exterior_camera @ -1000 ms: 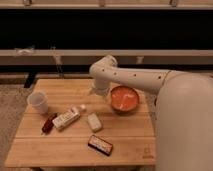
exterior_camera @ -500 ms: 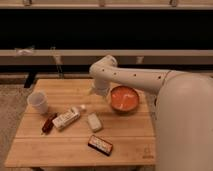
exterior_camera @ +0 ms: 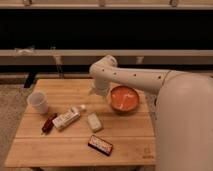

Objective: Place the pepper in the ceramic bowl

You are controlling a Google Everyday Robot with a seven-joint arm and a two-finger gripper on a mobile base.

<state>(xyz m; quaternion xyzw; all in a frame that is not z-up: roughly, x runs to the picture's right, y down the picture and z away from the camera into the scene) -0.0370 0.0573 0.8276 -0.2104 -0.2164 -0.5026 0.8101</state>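
Observation:
The pepper, small, slender and dark red, lies on the left part of the wooden table, right beside a white bottle. The ceramic bowl, orange-red inside with a darker rim, stands at the right back of the table with nothing in it. My white arm reaches in from the right and bends over the table's back edge. The gripper hangs below that bend, just left of the bowl and well to the right of and behind the pepper. It stands open and holds nothing.
A white cup stands at the left. A white bottle with a label lies next to the pepper, a small pale packet sits mid-table, and a dark rectangular box lies near the front edge. A dark shelf runs behind the table.

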